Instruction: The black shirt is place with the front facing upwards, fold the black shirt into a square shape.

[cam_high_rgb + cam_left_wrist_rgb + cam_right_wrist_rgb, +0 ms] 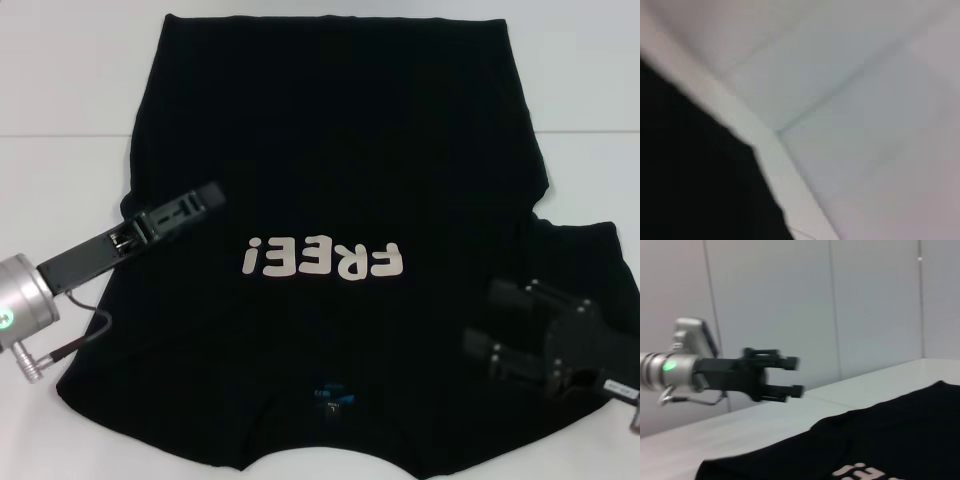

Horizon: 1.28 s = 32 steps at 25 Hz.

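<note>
Hovering left gripper (pixel 212 193): I hang above the shirt's left edge; the right wrist view shows my jaws parted, nothing between them, and clear of the cloth.
Black shirt (pixel 330 140): spread flat on the white table (pixel 60 90), beneath and between both my grippers, "FREE!" print (pixel 322 260) up, blue neck label (pixel 331 396) nearest me.
Left sleeve: not showing past the body's edge below my left jaws; I can't tell how it lies.
Right sleeve (pixel 580 250): spread out, just beyond my right jaws.
Right gripper (pixel 495 325): over the shirt's right shoulder area, fingers spread apart, holding nothing.
Step in hand: I judge this an early side fold, right sleeve next.
Next move calls for: dropping my right jaws to the sleeve edge, pinching one clean layer, carrying it toward the print without dragging the body.
</note>
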Available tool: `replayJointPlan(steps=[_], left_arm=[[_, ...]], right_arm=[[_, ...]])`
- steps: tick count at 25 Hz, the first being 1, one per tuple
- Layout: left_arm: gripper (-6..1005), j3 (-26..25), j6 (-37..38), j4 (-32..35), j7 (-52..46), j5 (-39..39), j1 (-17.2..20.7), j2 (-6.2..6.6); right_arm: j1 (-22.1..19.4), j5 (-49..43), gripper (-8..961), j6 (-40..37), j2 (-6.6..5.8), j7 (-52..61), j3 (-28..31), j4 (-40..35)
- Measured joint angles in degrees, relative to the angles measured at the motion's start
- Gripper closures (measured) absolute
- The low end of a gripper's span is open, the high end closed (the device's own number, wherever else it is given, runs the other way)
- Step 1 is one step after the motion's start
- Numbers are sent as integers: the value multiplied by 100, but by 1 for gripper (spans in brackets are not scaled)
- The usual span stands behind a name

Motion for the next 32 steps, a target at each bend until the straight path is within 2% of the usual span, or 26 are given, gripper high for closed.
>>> replayJointPlan(steps=[1, 4, 7, 9, 13, 16, 19, 22, 25, 32], left_arm=[[283, 20, 285, 89, 358, 11, 23, 15], [233, 349, 950, 325, 1350, 110, 92, 65], [183, 926, 1406, 575, 2492, 186, 269, 97], [150, 1184, 1505, 740, 2919, 219, 394, 88], [92, 1476, 1570, 943, 3299, 336, 508, 51], [70, 1736, 1625, 1049, 3408, 352, 555, 54], [62, 1857, 1668, 1124, 3543, 356, 598, 66], [62, 1858, 1707, 1137, 3730, 358, 623, 66], [62, 1851, 1735, 1127, 3748, 359, 628, 75], [62, 1806, 1846, 1095, 3722, 357, 682, 98]], right_arm=[[-29, -1, 146, -5, -9, 133, 106, -4], [-122, 0, 147, -16, -46, 931, 423, -180], [-260, -11, 147, -35, -133, 2380, 594, -640], [-359, -83, 147, -44, -214, 3426, 619, -1016], [-483, -442, 148, -107, -493, 5450, 614, -1776], [-449, -914, 148, -302, -767, 6901, 610, -2218], [-313, -1463, 149, -504, -994, 8213, 592, -2528], [2, -2353, 149, -574, -1165, 9091, 593, -2648], [355, -3191, 150, -636, -1225, 9580, 630, -2758], [848, -3704, 151, -488, -1216, 10076, 578, -2863]])
